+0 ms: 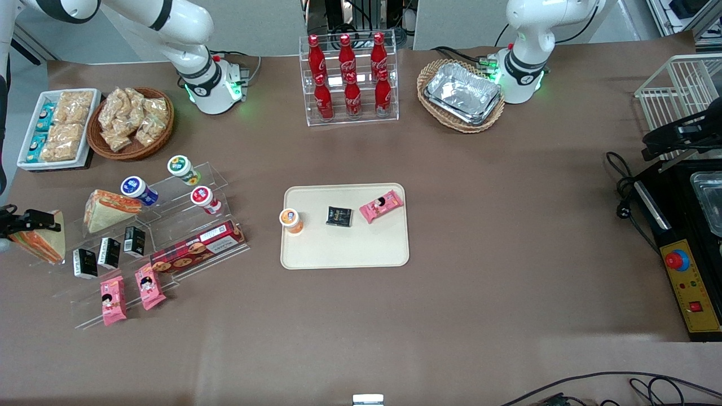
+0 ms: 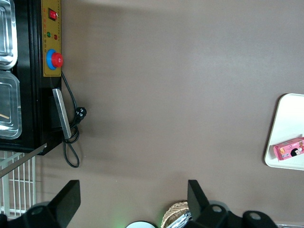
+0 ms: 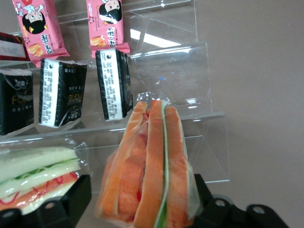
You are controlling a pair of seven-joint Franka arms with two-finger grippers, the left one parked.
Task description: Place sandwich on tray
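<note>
Gripper: the black two-finger gripper (image 1: 25, 221) is open around the wrapped triangular sandwich (image 1: 42, 241), above the worktop's working-arm edge.
Tray: the flat cream-beige rectangular tray (image 1: 345, 251) lies at the worktop's centre, well apart.

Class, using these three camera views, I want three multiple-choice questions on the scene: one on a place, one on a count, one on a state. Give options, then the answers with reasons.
1. Where is the gripper?
A. Over the tray
B. At the working arm's end of the table, beside the acrylic stand
C. Above the cola rack

2. How many items lie on the tray?
A. One
B. Three
C. Five

3. What state is the sandwich in?
A. Between the gripper's open fingers
B. Lying flat on the tray
C. Unwrapped in the wicker basket

Answers:
1 B, the front view shows it beside the acrylic stand, far from the tray.
2 B, an orange-lidded cup, a black packet and a pink packet.
3 A, the right wrist view shows fingers either side of it.
</note>
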